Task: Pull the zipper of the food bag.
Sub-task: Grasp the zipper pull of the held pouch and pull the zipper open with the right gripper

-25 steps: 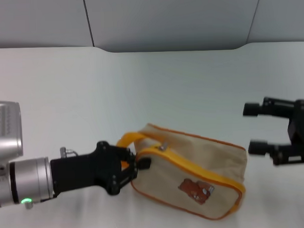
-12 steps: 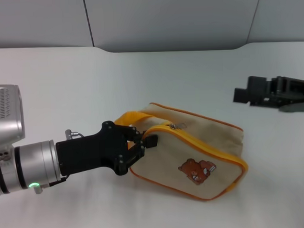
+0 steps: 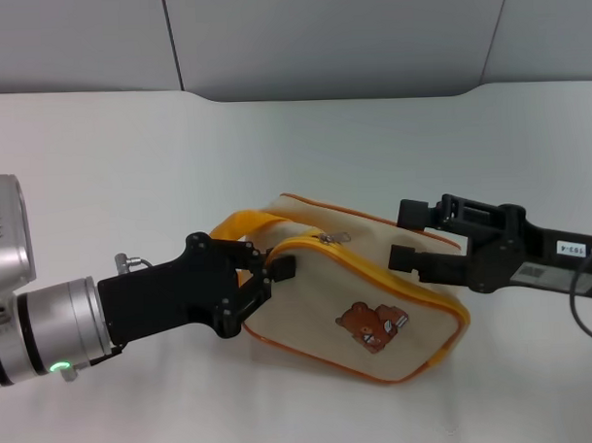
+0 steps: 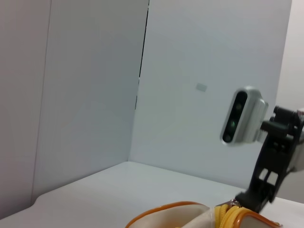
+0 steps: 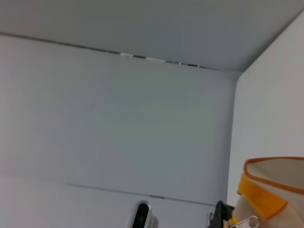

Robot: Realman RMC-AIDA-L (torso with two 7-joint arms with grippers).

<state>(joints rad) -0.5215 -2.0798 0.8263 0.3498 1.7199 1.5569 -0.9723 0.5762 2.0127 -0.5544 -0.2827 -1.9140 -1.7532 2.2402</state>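
On the white table (image 3: 129, 169), toward its middle and a little to my right, lies the small boxy cream canvas food bag (image 3: 376, 296) with orange-yellow piping, bear picture facing me. My left pincer (image 3: 264, 281) is pressed together on the bag's left end, at the foot of the orange-yellow loop handle (image 3: 240, 226); it is pinching fabric or piping there, exactly which I cannot tell. My right pincer (image 3: 411, 235) hangs spread just above the bag's right end, one finger over the top panel, one at the piping, neither clearly touching. The small silver metal zipper pull tab (image 3: 334, 239) sits on the orange-yellow strip near the left end of the top edge, between the two pincers and well short of my right fingers. Judgement: bag is light and soft, so it will crumple and slide unless the left hold anchors it. The tab is small, smooth, likely slippery; best taken flat across its faces, then drawn along the strip's curve, not lifted. Risk: grabbing piping instead of tab.
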